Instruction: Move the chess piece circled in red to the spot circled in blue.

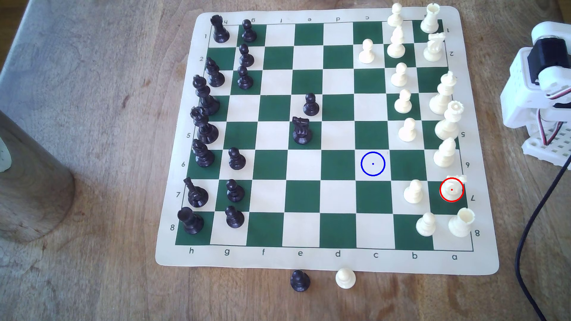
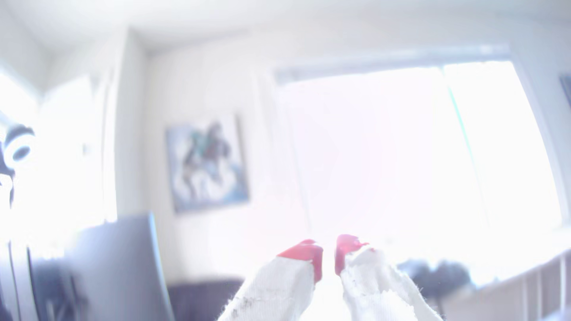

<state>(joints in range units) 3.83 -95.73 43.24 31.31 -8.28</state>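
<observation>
The chess piece [image 1: 451, 189], a cream knight ringed in red, stands on a green square by the board's edge on the exterior view's right. The spot [image 1: 373, 164] is a cream square with a blue ring and dot, two files to the left of the knight and one row further back. My gripper [image 2: 328, 259] points up at a bright room in the wrist view, far from the board. Its white fingers with red tips [image 2: 304, 251] stand almost together, with nothing between them. The arm's white base [image 1: 543, 77] sits off the board at the right edge.
Close around the knight stand a cream pawn [image 1: 413, 191], a cream rook [image 1: 461, 222], another pawn [image 1: 426, 224] and a bishop [image 1: 445, 152]. A black pawn [image 1: 299, 280] and a cream pawn [image 1: 345, 277] stand off the board in front. A black cable [image 1: 537, 216] runs down the right.
</observation>
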